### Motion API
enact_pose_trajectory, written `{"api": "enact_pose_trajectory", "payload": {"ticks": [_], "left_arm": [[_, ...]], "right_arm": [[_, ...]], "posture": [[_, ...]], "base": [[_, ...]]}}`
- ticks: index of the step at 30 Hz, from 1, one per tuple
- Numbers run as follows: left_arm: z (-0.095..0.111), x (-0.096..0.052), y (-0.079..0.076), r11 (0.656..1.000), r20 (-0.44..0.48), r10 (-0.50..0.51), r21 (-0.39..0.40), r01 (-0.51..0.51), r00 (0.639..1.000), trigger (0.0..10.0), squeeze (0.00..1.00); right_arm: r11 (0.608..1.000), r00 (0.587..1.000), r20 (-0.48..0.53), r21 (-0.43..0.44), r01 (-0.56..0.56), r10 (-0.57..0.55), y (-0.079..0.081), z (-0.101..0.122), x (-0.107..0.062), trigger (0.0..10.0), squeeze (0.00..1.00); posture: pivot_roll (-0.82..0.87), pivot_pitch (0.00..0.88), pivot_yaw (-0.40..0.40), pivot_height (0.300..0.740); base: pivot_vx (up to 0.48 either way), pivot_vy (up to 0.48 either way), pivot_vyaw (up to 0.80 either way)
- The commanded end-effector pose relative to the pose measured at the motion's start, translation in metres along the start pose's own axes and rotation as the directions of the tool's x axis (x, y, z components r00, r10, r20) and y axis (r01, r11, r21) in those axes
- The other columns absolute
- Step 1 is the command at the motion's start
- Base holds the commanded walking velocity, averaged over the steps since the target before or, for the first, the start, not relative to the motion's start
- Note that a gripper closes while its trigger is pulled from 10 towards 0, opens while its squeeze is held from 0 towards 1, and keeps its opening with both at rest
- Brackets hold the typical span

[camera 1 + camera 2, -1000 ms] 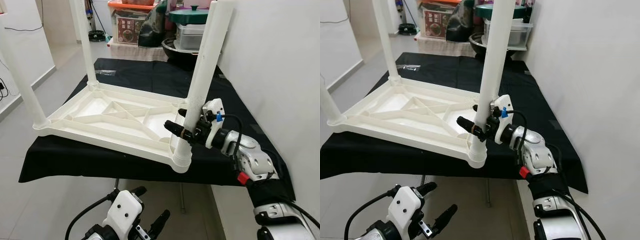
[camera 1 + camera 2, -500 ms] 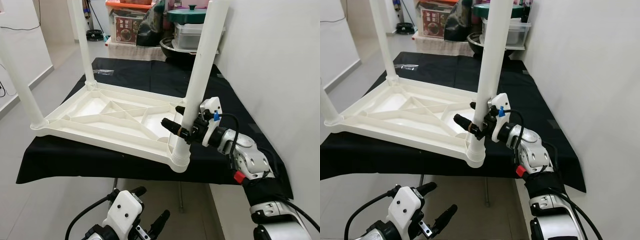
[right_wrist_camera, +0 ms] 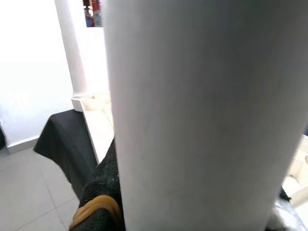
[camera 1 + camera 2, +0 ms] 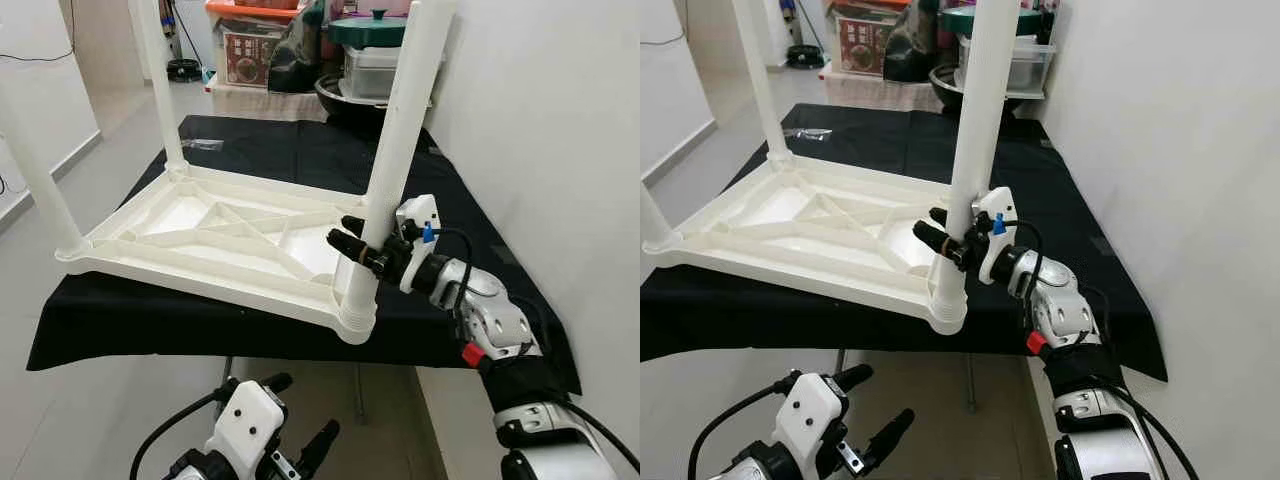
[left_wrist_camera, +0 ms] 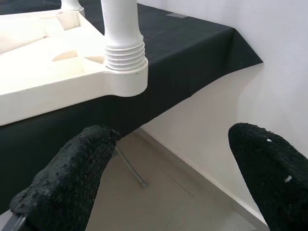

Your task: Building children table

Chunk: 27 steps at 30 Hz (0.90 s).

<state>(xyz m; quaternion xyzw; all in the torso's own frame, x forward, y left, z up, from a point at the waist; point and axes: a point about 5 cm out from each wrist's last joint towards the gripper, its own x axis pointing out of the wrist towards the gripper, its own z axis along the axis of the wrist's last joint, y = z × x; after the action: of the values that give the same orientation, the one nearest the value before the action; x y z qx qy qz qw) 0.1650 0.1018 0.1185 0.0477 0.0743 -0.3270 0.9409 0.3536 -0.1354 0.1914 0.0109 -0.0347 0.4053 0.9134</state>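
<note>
My right gripper (image 4: pixel 352 243) has its fingers clamped low on the near-right leg (image 4: pixel 392 160), centre-right of frame, just above its ribbed socket in the upturned white table (image 4: pixel 200 235) on the black-draped tabletop (image 4: pixel 300 150). Likely light, stiff, slick plastic, so gripping low near the socket limits leverage. Left gripper (image 5: pixel 168 178) hangs wide open below the edge.

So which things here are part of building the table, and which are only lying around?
Part of the job:
- tabletop, upside down on the black cloth
- near leg, held by the right gripper
- three other legs, standing in their corners

Only lying around:
- storage boxes
- pots
- small packet
</note>
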Motion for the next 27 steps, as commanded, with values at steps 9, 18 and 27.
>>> {"api": "enact_pose_trajectory", "payload": {"ticks": [9, 18, 27], "left_arm": [[0.0, 0.002, 0.008, 0.999, 0.004, 0.042, 0.018, -0.042, 0.999, 10.0, 0.0], [0.003, 0.006, 0.009, 0.999, 0.018, 0.046, 0.026, -0.047, 0.999, 10.0, 0.0], [0.003, 0.007, 0.007, 0.999, 0.021, 0.046, 0.024, -0.046, 0.999, 10.0, 0.0]], "right_arm": [[0.957, 0.957, 0.011, -0.034, 0.29, -0.289, -0.01, -0.003, 0.007, 0.0, 0.0], [0.675, 0.674, -0.047, -0.012, 0.738, -0.737, -0.021, -0.011, 0.022, 0.0, 0.0], [0.423, 0.425, -0.122, 0.041, 0.905, -0.897, -0.007, -0.013, 0.04, 0.0, 0.0]], "posture": [[0.12, 0.01, -0.097, 0.74], [0.12, 0.013, -0.098, 0.74], [0.12, 0.015, -0.111, 0.74]], "base": [[0.0, 0.0, 0.0], [0.0, 0.0, 0.0], [0.0, 0.0, 0.0]]}}
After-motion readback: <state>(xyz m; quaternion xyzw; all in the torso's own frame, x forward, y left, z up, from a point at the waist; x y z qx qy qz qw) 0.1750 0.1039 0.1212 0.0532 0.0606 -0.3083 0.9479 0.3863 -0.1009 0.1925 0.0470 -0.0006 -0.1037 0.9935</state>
